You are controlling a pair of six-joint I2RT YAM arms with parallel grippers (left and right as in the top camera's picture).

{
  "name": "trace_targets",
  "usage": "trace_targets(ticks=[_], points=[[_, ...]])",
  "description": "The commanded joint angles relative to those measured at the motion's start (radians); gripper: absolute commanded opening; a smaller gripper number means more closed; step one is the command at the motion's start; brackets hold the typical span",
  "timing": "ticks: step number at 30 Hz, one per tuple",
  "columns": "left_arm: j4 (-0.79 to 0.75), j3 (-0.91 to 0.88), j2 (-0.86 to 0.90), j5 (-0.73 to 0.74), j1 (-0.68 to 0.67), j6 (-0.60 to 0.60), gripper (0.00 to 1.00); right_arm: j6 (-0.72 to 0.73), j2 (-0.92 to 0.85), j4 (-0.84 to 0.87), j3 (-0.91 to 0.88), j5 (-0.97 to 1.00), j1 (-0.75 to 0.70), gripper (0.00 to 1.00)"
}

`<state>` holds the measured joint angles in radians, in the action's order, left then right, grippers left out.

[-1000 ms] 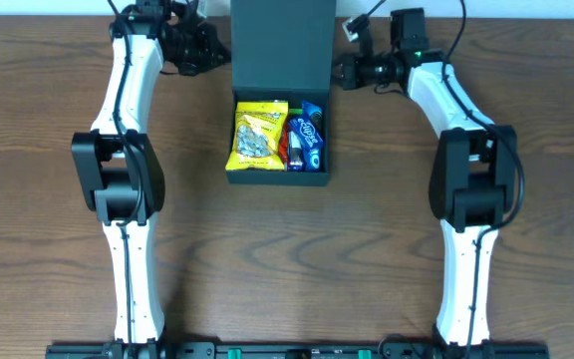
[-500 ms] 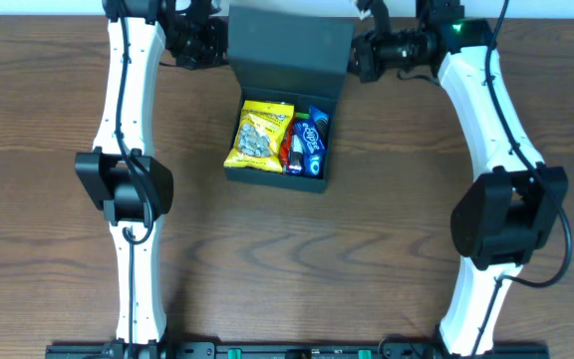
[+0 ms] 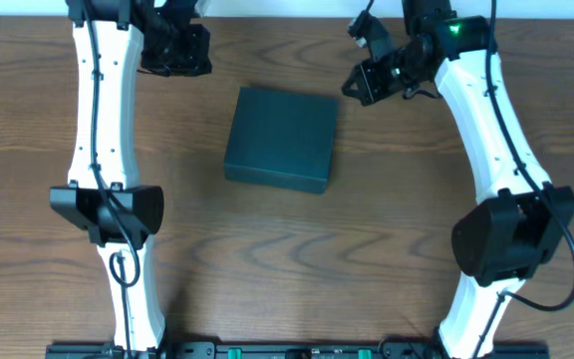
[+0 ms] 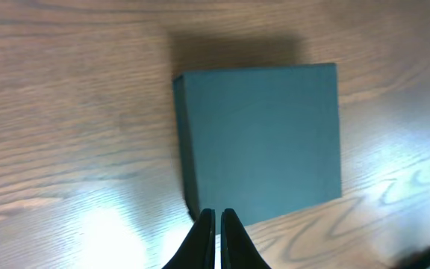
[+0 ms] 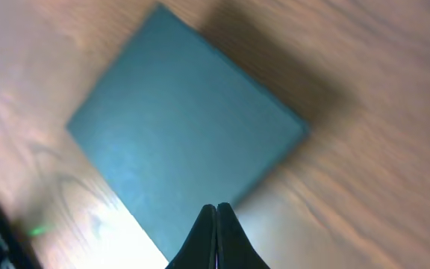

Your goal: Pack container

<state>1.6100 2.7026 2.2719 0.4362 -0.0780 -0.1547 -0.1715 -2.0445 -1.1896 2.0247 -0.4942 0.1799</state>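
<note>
Brown wood-grain table point(image 3: 287, 259). 1 item on it: dark teal container point(image 3: 282, 138), lid shut, lying flat near centre, slightly skewed.

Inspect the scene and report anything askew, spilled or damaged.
Only a small thing: the container sits turned slightly off square with the table. It is shut flat, and nothing spilled or damaged shows.

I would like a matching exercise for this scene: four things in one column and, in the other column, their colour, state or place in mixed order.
Things:
1. container
2. table
3. left hand
4. right hand

Descriptions:
A. brown wood grain
B. shut and empty, beyond the container's far right corner
C. dark teal, lid closed
D. shut and empty, beyond the container's far left corner

Pairs: 1-C, 2-A, 3-D, 4-B
</note>
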Motion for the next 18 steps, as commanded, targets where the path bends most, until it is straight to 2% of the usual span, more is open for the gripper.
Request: trace_targets(ticks=[1, 5, 9, 13, 18], points=[[0.058, 0.008, 0.000, -0.062, -0.001, 0.014, 0.06, 0.112, 0.017, -0.017, -0.025, 0.137, -0.003, 0.01], [0.070, 0.008, 0.001, -0.177, 0.007, 0.092, 0.06, 0.173, 0.016, -0.021, -0.108, 0.165, -0.014, 0.01], [0.079, 0.007, 0.001, -0.172, 0.036, 0.100, 0.06, 0.183, 0.015, 0.056, -0.227, 0.137, -0.011, 0.01], [0.079, 0.007, -0.010, -0.170, 0.047, 0.088, 0.06, 0.268, 0.015, 0.221, -0.396, 0.135, 0.003, 0.01], [0.080, 0.001, -0.135, -0.192, 0.038, 0.087, 0.06, 0.291, 0.015, 0.324, -0.465, 0.120, 0.006, 0.01]])
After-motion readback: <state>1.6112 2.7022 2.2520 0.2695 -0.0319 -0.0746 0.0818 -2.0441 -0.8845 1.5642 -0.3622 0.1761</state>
